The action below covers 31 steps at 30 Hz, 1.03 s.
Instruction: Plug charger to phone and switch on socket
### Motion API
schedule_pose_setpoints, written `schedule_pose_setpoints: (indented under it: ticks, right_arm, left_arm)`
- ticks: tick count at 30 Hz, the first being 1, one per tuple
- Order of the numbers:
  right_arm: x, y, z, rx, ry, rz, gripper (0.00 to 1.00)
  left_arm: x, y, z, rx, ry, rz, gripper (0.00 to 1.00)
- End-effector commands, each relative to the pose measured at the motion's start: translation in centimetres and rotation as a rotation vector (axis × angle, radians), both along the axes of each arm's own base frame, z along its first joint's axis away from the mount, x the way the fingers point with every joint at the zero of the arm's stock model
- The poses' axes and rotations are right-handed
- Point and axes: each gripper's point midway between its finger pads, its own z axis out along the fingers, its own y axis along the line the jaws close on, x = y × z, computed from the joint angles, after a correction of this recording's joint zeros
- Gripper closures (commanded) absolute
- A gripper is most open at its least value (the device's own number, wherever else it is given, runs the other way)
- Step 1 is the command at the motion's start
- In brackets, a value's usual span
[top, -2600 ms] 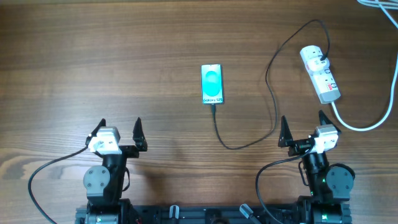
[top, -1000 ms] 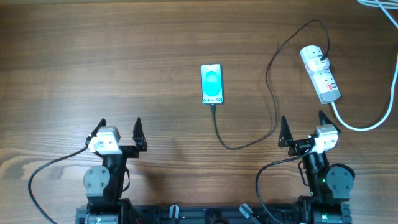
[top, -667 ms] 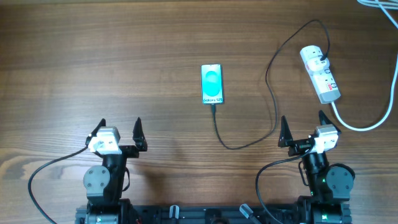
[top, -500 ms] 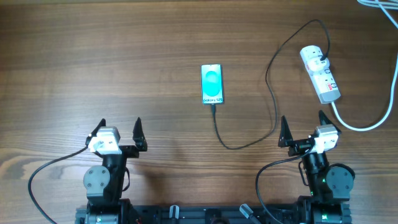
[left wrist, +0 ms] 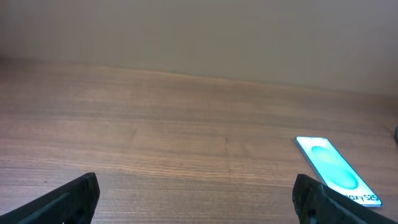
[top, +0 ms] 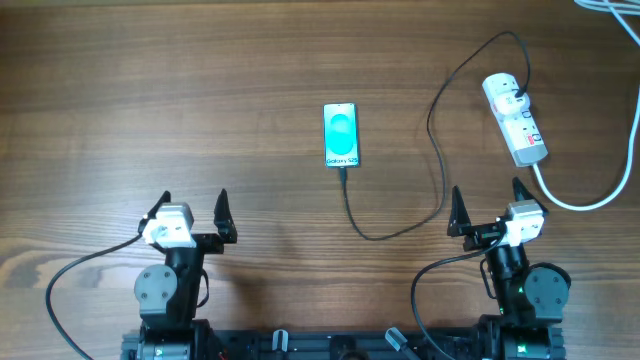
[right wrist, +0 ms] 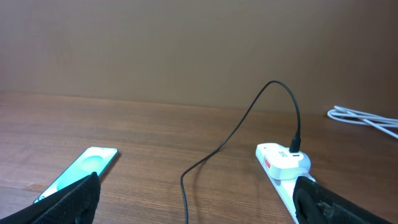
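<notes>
The phone (top: pixel 341 135) lies flat mid-table with its teal screen lit; it also shows in the left wrist view as phone (left wrist: pixel 333 169) and in the right wrist view as phone (right wrist: pixel 84 165). The black charger cable (top: pixel 437 150) runs from the phone's bottom edge, loops right and up to its white plug (top: pixel 510 95) seated in the socket (top: pixel 516 118), a white power strip at the far right. In the right wrist view the socket (right wrist: pixel 283 168) has the plug in it. My left gripper (top: pixel 190 212) and right gripper (top: pixel 486 206) stand open near the table's front edge, both empty and apart from everything.
A thick white cord (top: pixel 590 195) leaves the socket's near end and curves off the right edge. More white cable (top: pixel 610 15) lies at the top right corner. Bare wooden table (top: pixel 150 100) stretches to the left and middle.
</notes>
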Motion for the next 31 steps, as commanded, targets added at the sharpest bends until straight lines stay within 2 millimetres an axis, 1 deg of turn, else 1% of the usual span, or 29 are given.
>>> schedule_pose_setpoints:
  ticks: [1,5,31]
  right_arm:
    - [-0.10,0.08,0.45,0.007,-0.019,0.002,0.00]
    - [-0.10,0.08,0.45,0.007,-0.019,0.002,0.00]
    - [-0.10,0.09,0.45,0.007,-0.019,0.003,0.00]
  left_arm:
    - [0.06,-0.07,-0.99,0.019,0.037,-0.005,0.00]
    - [0.08,-0.07,-1.29,0.018,0.050,-0.005,0.00]
    - [0.08,-0.07,-1.29,0.018,0.050,-0.005,0.00]
